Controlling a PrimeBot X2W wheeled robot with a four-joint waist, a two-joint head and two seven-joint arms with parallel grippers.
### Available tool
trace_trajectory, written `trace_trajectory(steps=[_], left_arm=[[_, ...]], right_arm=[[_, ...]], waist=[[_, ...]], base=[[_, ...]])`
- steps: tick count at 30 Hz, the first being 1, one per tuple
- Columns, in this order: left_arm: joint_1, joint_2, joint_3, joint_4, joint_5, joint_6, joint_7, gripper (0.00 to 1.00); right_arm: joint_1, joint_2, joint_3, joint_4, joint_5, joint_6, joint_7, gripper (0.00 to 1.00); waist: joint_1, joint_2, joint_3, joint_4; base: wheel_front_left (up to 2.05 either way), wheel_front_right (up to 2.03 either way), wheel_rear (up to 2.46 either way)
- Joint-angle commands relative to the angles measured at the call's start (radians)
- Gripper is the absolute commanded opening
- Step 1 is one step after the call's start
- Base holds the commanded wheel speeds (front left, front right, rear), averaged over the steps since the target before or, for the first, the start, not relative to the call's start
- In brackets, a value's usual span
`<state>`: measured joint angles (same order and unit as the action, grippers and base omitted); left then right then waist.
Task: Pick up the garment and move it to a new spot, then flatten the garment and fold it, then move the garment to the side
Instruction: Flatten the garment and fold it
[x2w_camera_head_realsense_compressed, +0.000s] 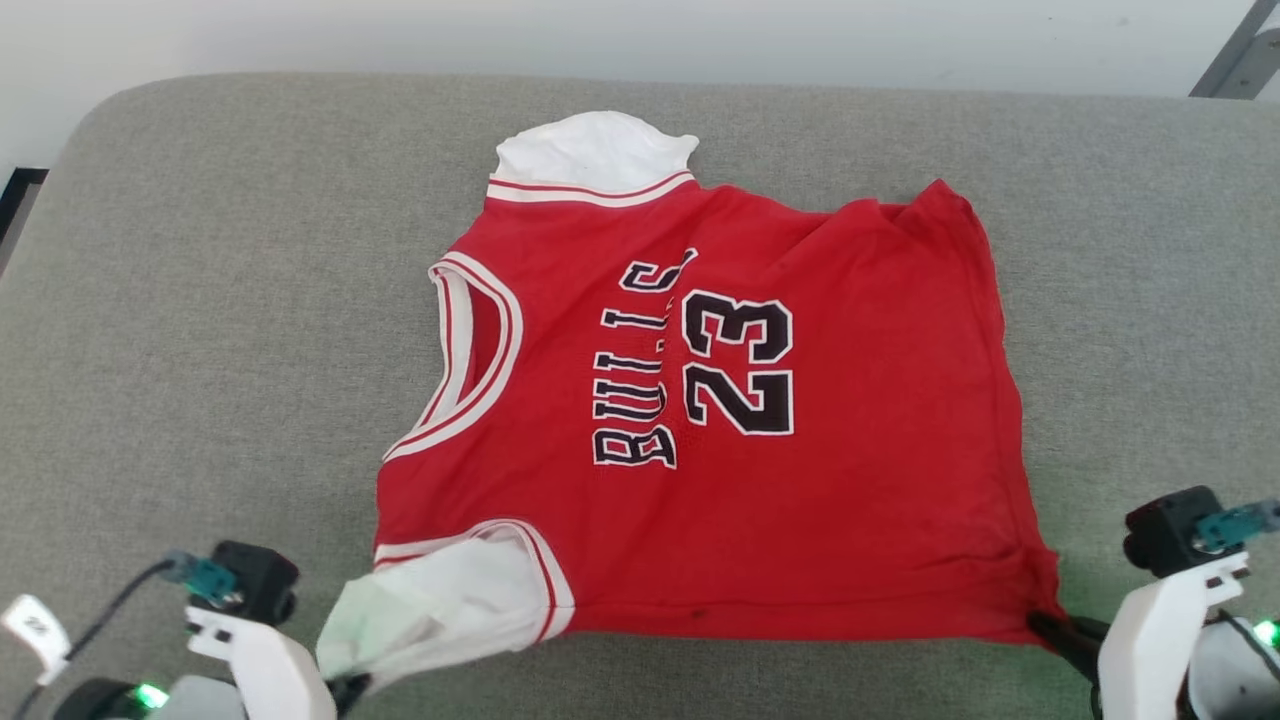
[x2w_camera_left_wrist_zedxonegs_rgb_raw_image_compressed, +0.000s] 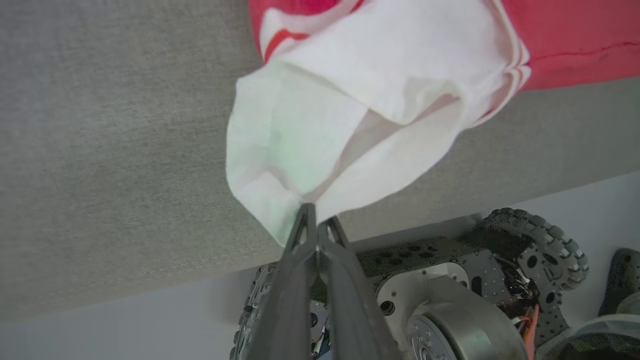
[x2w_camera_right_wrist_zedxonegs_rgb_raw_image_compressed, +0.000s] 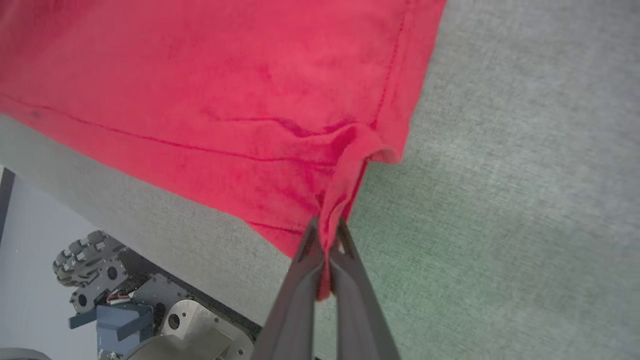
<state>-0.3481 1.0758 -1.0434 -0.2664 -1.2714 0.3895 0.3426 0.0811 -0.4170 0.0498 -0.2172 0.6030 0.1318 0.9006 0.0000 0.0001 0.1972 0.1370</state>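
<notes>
The garment (x2w_camera_head_realsense_compressed: 860, 480) looks light and limp, best held by corners: left tool (x2w_camera_left_wrist_zedxonegs_rgb_raw_image_compressed: 314, 225) pinches its white sleeve (x2w_camera_head_realsense_compressed: 440, 610) at seven o'clock, right tool (x2w_camera_right_wrist_zedxonegs_rgb_raw_image_compressed: 326, 235) its red hem corner (x2w_camera_head_realsense_compressed: 1040, 600) at five.

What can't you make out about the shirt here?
Head view: a crease in the garment hides part of its lettering.
Left wrist view: left gripper pinches the white sleeve; folds hide how many layers.
Right wrist view: right gripper holds a red corner; the rest is cut off.
</notes>
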Motion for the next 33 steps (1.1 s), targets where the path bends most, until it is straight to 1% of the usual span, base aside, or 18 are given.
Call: trace_trajectory(steps=[1, 4, 6, 9, 11, 12, 14, 16, 19, 26, 30, 33], left_arm=[[-0.005, 0.013, 0.013, -0.009, 0.007, 0.008, -0.011, 0.0], [-0.033, 0.049, 0.038, -0.034, 0.026, 0.012, -0.026, 0.0], [-0.067, 0.072, 0.057, -0.053, 0.06, 0.006, -0.035, 0.0], [-0.13, 0.084, 0.082, -0.069, 0.108, -0.009, -0.033, 0.0], [-0.184, 0.075, 0.091, -0.058, 0.149, -0.032, -0.018, 0.0], [-0.184, 0.075, 0.091, -0.058, 0.149, -0.032, -0.018, 0.0], [-0.242, 0.05, 0.097, -0.034, 0.176, -0.064, 0.001, 0.0], [-0.303, 0.018, 0.099, 0.008, 0.21, -0.1, 0.021, 0.0], [-0.395, -0.053, 0.097, 0.1, 0.24, -0.16, 0.045, 0.0], [-0.58, -0.247, 0.062, 0.399, 0.3, -0.311, 0.074, 0.0], [-0.644, -0.35, 0.051, 0.597, 0.292, -0.382, 0.068, 0.0], [-0.676, -0.409, 0.041, 0.728, 0.282, -0.429, 0.07, 0.0]], right_arm=[[0.009, 0.009, -0.018, -0.02, 0.004, -0.002, 0.008, 0.0], [0.012, 0.026, -0.052, -0.076, -0.009, -0.002, 0.026, 0.0], [-0.005, 0.039, -0.074, -0.105, -0.022, -0.002, 0.038, 0.0], [-0.048, 0.059, -0.092, -0.13, -0.045, -0.002, 0.051, 0.0], [-0.088, 0.06, -0.091, -0.132, -0.063, -0.002, 0.06, 0.0], [-0.088, 0.06, -0.091, -0.132, -0.063, -0.002, 0.06, 0.0], [-0.143, 0.072, -0.087, -0.118, -0.07, -0.002, 0.065, 0.0], [-0.203, 0.069, -0.078, -0.093, -0.084, -0.002, 0.06, 0.0], [-0.305, 0.067, -0.061, -0.033, -0.1, -0.002, 0.041, 0.0], [-0.52, 0.053, 0.01, 0.18, -0.128, -0.002, -0.038, 0.0], [-0.62, 0.059, 0.064, 0.324, -0.132, -0.002, -0.088, 0.0], [-0.684, 0.058, 0.11, 0.425, -0.14, -0.002, -0.123, 0.0]], waist=[[0.0, -0.0001, 0.001, -0.001], [0.0, -0.0001, 0.003, -0.004], [0.0, -0.0001, 0.006, -0.007], [0.0, -0.0001, 0.014, -0.009], [0.0, -0.0001, 0.023, -0.009], [0.0, -0.0001, 0.023, -0.009], [0.0, -0.0001, 0.034, -0.011], [0.0, -0.0001, 0.048, -0.012], [0.0, -0.0001, 0.071, -0.012], [0.0, -0.0001, 0.124, -0.012], [0.0, -0.0001, 0.155, -0.017], [0.0, -0.0001, 0.175, -0.025]], base=[[0.0, 0.0, 0.0], [0.0, 0.0, 0.0], [0.0, 0.0, 0.0], [0.0, 0.0, 0.0], [0.0, 0.0, 0.0], [0.0, 0.0, 0.0], [0.0, 0.0, 0.0], [0.0, 0.0, 0.0], [0.0, 0.0, 0.0], [0.0, 0.0, 0.0], [0.0, 0.0, 0.0], [0.0, 0.0, 0.0]])
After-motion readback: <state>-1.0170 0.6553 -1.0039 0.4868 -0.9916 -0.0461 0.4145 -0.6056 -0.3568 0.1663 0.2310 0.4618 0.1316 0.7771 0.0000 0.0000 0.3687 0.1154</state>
